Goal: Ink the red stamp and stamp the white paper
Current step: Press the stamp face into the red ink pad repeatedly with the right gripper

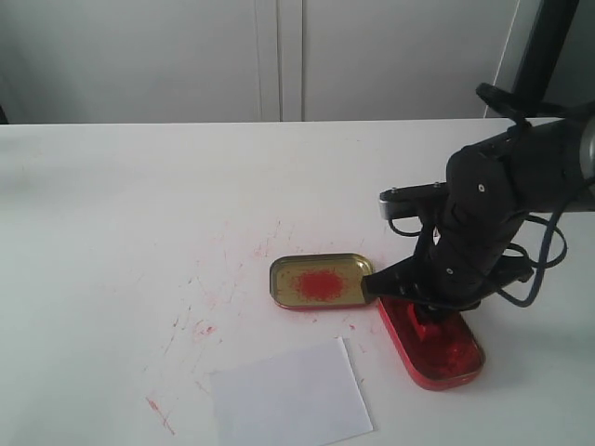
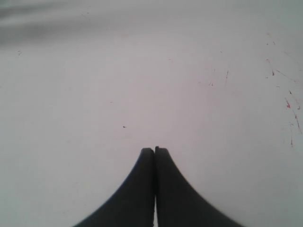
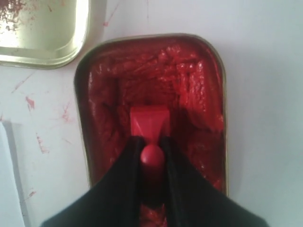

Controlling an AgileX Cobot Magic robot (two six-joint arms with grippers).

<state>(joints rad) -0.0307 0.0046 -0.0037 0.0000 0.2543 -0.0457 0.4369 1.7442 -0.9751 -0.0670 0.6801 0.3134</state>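
Red ink fills the oval red metal tin point(image 1: 437, 383) at the near right of the white bench point(image 1: 139, 204). The small red plastic stamp point(image 3: 149, 124), a square block with a short knobbed handle, stands upright in it, base down on the ink. The right arm's black fingers point(image 3: 124, 170) pinch the knob from both sides, as the right wrist view shows plainly. The inking step is therefore in hand. The block looks pressed into the ink near the tin's middle, though how hard it bears down cannot be told.

Just beside the tin's far-left corner lies the shallow gold-coloured metal lid point(image 1: 279, 279), with a red smear inside. The small plain white rectangular paper point(image 1: 290, 401) lies flat at the bench's near edge, left of the tin and apart from it, and appears unmarked. The left arm's black fingers point(image 2: 137, 189) are pressed together over bare bench, holding nothing.

The next move, as I judge it, is a straight lift until the base clears the tin's wall, with the pinch kept. The stamp then travels left and nearer, passing the lid, and comes down flat on the paper. Nothing holds the light sheet down, so it may slide or cling to the inky base.
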